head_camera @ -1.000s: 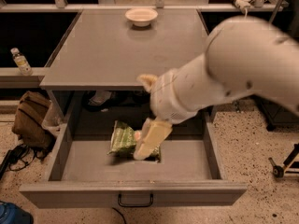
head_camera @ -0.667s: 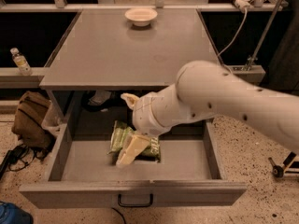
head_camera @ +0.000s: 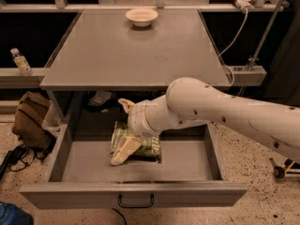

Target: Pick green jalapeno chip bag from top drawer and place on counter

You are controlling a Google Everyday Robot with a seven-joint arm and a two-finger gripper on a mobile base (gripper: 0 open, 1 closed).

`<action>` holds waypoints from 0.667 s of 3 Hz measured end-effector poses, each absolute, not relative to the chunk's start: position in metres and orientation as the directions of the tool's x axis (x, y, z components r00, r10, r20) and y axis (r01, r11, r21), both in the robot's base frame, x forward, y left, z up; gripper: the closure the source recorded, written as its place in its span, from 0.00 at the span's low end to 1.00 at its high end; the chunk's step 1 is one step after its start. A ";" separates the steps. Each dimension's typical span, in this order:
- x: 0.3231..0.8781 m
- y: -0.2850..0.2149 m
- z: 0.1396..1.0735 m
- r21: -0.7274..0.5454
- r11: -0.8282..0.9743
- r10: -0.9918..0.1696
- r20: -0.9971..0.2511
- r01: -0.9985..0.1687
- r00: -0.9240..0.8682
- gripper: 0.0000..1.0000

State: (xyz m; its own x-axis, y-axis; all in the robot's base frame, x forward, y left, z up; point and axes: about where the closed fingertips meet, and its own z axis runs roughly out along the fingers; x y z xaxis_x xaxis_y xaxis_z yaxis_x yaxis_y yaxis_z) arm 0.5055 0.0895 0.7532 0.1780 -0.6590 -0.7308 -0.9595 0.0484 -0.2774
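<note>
The top drawer (head_camera: 133,193) is pulled open, with its dark pull handle (head_camera: 136,201) at the front centre. The green jalapeno chip bag (head_camera: 146,147) lies on the drawer floor near the middle. My white arm reaches in from the right. My cream-coloured gripper (head_camera: 123,152) is open above the left part of the bag, covering some of it. The bag rests on the drawer floor. The grey counter (head_camera: 136,55) lies above and behind the drawer.
A white bowl (head_camera: 141,16) stands at the counter's far edge. A small bottle (head_camera: 21,61) sits on a ledge at the left. A brown bag (head_camera: 30,118) lies on the floor left of the drawer. A cable and a metal stand (head_camera: 262,32) are at the right.
My arm has swung lower and leftward across the drawer. The gripper has shifted left and down towards the bag. The bag has stayed in place.
</note>
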 end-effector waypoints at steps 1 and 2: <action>0.525 0.083 0.728 -0.274 0.072 -0.650 -0.742 -0.959 0.163 0.00; 0.548 0.065 0.691 -0.246 0.107 -0.648 -0.752 -0.963 0.120 0.00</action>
State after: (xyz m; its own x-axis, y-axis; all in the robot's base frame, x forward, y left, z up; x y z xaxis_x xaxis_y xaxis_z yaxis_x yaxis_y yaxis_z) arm 0.5479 0.0650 0.6906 0.1201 -0.6476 -0.7524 -0.9635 0.1066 -0.2456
